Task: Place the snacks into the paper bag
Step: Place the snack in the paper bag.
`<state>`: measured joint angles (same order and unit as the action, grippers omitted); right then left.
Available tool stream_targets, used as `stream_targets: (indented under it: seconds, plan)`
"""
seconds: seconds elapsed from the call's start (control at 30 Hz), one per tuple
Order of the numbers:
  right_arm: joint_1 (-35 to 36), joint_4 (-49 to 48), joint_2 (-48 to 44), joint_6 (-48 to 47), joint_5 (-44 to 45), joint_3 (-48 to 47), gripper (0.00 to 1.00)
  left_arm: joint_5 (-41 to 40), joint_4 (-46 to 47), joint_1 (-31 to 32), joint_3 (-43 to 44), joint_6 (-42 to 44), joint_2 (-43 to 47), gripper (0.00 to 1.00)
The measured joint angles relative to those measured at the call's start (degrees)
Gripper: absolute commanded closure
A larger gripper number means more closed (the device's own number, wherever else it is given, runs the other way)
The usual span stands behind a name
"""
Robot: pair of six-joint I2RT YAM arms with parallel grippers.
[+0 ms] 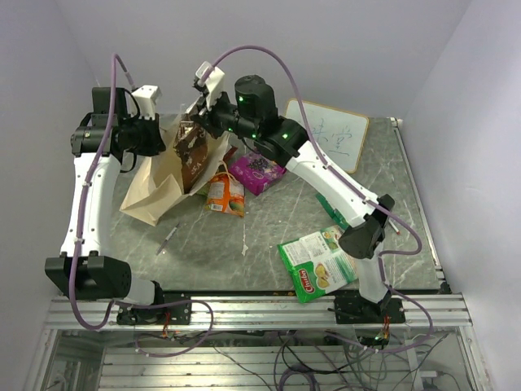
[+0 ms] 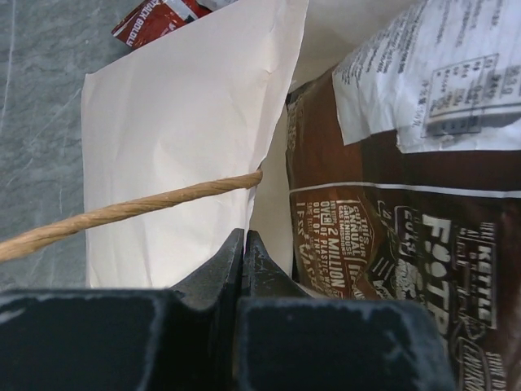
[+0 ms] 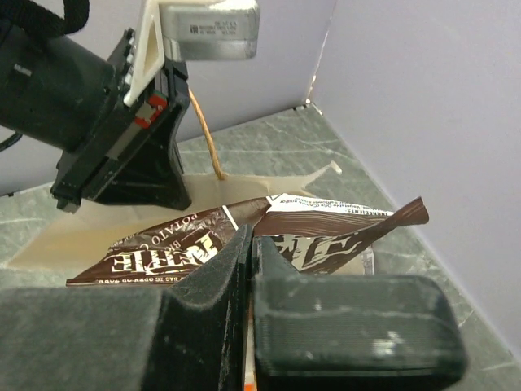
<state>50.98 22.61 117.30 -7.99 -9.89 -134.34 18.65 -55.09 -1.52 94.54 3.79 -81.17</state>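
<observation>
The cream paper bag (image 1: 155, 189) lies at the back left with its mouth held up. My left gripper (image 1: 155, 137) is shut on the bag's rim; in the left wrist view the jaws (image 2: 244, 238) pinch the paper edge (image 2: 179, 138) below the cord handle (image 2: 122, 212). My right gripper (image 1: 202, 120) is shut on the top of a brown snack packet (image 1: 191, 155), which hangs partly inside the bag's mouth. It also shows in the right wrist view (image 3: 163, 254) and the left wrist view (image 2: 391, 244). On the table lie an orange packet (image 1: 225, 194), a purple packet (image 1: 257, 171) and a green-and-white packet (image 1: 319, 262).
A framed whiteboard (image 1: 332, 130) leans at the back right. A thin pen (image 1: 168, 236) lies in front of the bag. A red packet (image 2: 159, 16) peeks out beyond the bag in the left wrist view. White walls close in left, back and right.
</observation>
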Motion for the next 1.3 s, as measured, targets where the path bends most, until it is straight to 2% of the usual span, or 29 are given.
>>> stream_targets:
  seconds: [0.4,0.67,1.13,1.3]
  plan:
    - [-1.88,-0.50,-6.34,5.46,-0.94,11.58,1.00,-0.55,-0.04,-1.64,0.24,0.04,-1.70,0.93]
    - [-2.23,-1.33,-7.32,7.04,-1.53,18.27,1.00,-1.66,-0.55,-2.36,1.49,0.33,-2.69,0.93]
    - [-2.47,-1.05,-4.37,10.82,-3.54,17.92,0.97,-2.08,-0.96,-2.43,3.45,2.89,-3.39,0.93]
    - [-2.54,0.11,-0.92,11.72,-5.20,17.46,0.90,-2.05,-1.01,-2.43,3.45,4.59,-3.54,0.93]
